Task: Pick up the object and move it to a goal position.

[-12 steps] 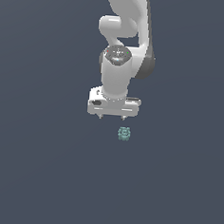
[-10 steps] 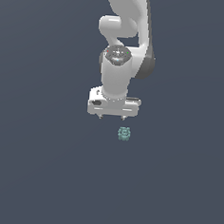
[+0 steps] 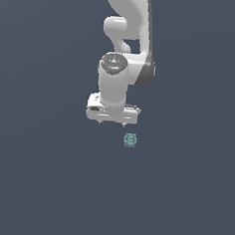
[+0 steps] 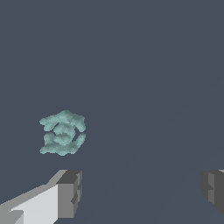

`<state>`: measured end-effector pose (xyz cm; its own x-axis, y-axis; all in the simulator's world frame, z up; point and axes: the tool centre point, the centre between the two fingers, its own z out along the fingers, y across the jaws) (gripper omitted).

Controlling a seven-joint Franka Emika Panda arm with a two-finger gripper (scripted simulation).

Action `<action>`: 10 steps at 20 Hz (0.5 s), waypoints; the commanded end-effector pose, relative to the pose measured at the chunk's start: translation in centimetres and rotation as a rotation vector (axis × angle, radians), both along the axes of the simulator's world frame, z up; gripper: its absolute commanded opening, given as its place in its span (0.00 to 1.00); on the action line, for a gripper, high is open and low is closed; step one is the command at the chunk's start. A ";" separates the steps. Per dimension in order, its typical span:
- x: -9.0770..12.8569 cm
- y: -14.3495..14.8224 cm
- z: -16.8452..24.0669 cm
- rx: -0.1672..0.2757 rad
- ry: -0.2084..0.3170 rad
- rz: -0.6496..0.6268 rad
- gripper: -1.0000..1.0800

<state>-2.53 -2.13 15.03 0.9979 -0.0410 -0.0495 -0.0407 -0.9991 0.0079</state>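
Observation:
The object (image 3: 130, 140) is a tiny teal-green knobbly lump lying on the dark grey floor. In the exterior view it sits just below and slightly to the right of my white gripper (image 3: 111, 123). The wrist view shows the object (image 4: 62, 133) as a bumpy, swirled lump, apart from one grey fingertip (image 4: 70, 192) and outside the gap between the fingers. My gripper (image 4: 142, 188) is open, its two fingertips spread wide with nothing between them.
A plain dark grey surface (image 3: 44, 183) fills both views. The white arm (image 3: 127, 35) rises above the gripper in the exterior view.

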 end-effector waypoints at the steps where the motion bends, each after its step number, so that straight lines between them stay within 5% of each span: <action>1: 0.0 0.0 0.0 0.000 0.000 -0.002 0.96; 10: 0.2 0.9 -0.6 -0.001 -0.005 -0.049 0.96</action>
